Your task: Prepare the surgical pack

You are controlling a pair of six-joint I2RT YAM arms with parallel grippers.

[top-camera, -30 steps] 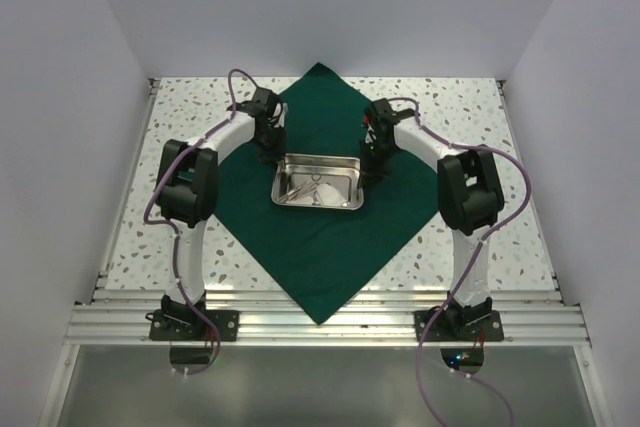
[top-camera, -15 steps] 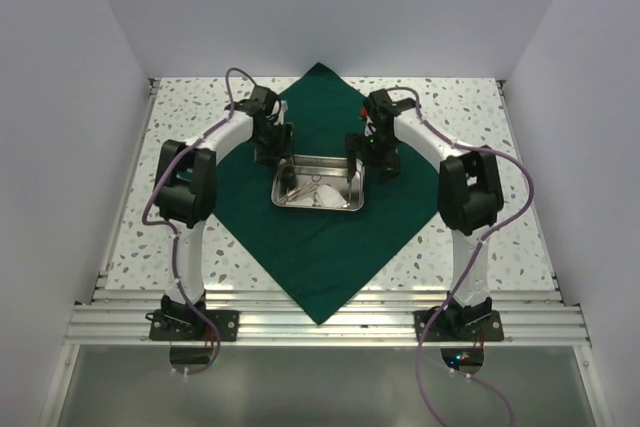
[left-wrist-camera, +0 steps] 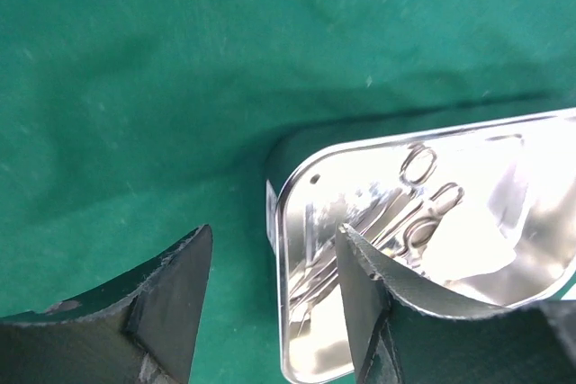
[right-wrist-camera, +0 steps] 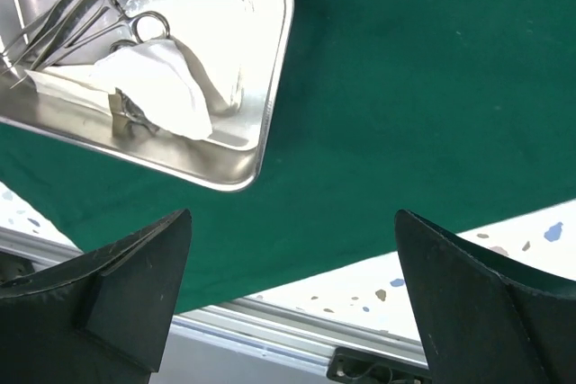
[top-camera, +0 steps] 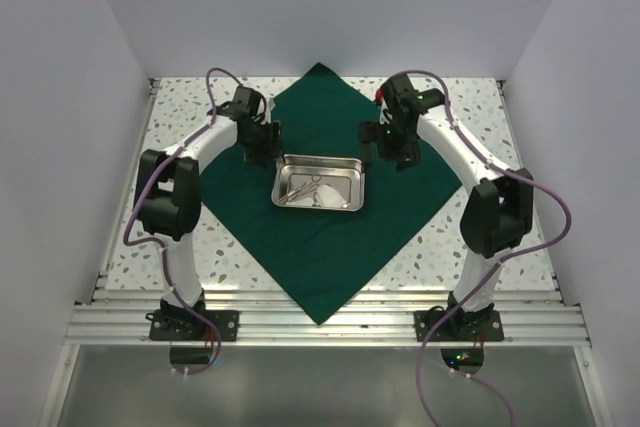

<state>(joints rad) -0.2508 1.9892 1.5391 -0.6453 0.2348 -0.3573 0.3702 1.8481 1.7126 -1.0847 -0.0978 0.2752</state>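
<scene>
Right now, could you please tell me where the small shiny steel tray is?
In the top view, the steel tray sits at the centre of the dark green cloth, far corners near the left gripper and right gripper.

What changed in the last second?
Both grippers let go of the steel tray and pulled outward from its ends: left gripper to the left, right gripper to the right, both now open. The tray, its instruments and gauze, and the green cloth stayed put.
</scene>
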